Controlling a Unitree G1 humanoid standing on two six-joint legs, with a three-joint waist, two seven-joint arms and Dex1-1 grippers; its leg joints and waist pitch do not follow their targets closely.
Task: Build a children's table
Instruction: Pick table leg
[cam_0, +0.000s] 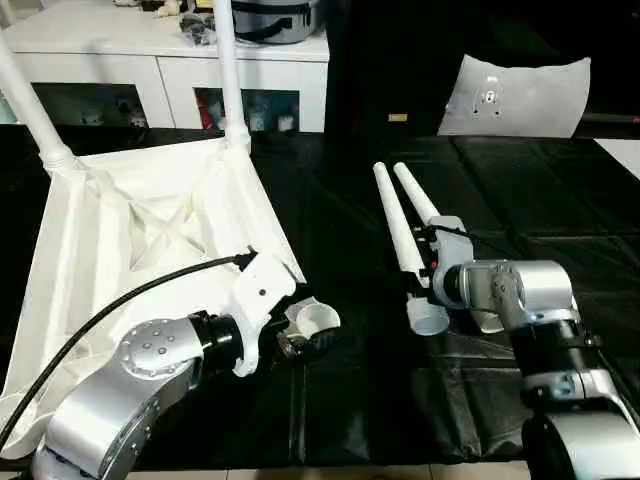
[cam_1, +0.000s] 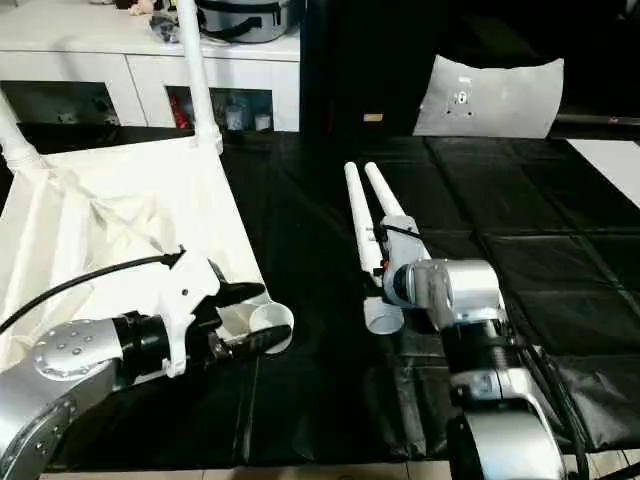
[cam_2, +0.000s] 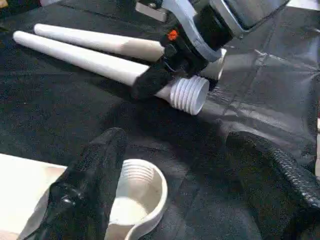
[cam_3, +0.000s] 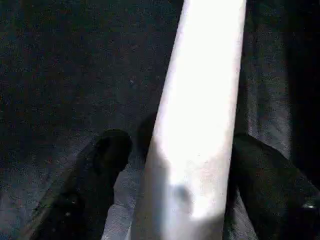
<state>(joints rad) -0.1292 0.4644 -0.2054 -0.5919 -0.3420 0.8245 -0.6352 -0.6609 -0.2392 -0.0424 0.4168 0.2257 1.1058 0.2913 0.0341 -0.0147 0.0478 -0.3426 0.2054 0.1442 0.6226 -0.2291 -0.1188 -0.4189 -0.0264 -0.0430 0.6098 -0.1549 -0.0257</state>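
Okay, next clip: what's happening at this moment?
A humanoid robot is putting together a white children's table. The tabletop lies upside down on the black-covered surface with two legs already standing in its far corner sockets. The left gripper sits at the empty near socket, fingers open around it. The right gripper is down over one of two loose legs lying side by side, fingers straddling it.

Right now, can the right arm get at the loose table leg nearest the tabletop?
Probably yes. The right gripper is already down over that leg, a black finger on either side, the leg between them. It hasn't closed on it yet.
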